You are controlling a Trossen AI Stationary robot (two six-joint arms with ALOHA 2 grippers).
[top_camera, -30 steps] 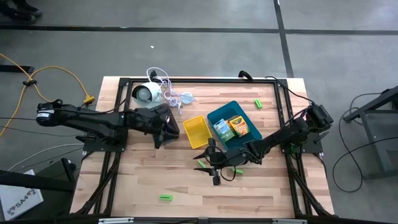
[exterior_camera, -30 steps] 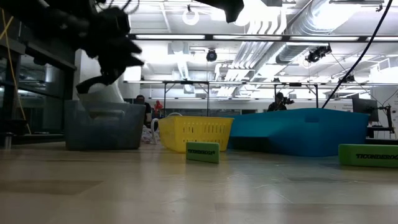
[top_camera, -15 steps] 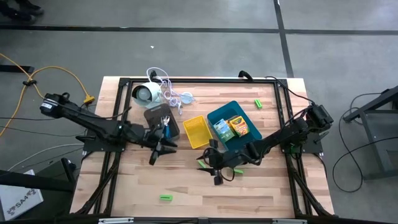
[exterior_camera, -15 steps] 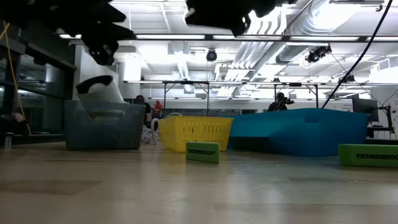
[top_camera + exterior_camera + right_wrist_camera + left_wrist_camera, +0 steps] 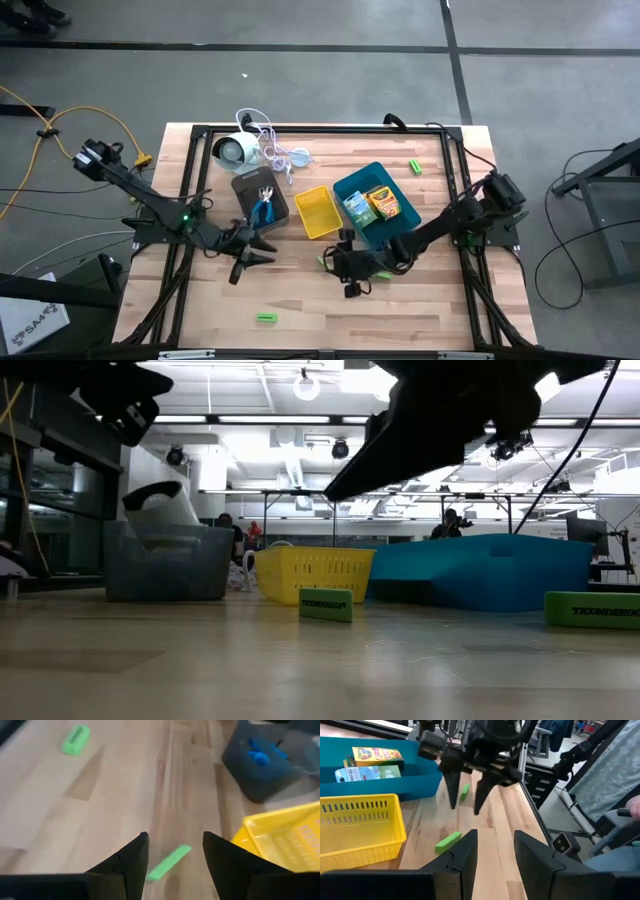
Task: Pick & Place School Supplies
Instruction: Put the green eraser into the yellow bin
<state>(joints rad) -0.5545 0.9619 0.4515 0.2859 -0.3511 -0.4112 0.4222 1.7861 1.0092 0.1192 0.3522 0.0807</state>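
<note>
Here: bright-green block [image 5: 168, 862], long, slim, flat on table [image 5: 125, 795].

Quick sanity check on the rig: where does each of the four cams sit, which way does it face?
High: overhead, straight down; both arms, left gripper, right gripper.
Low: table height, level across to grey tray, yellow tray, blue tray; arms overhead.
Left wrist: past own open fingers toward the right gripper.
Right wrist: own fingers above a green block.
Shared: both wrist views show that block.
</note>
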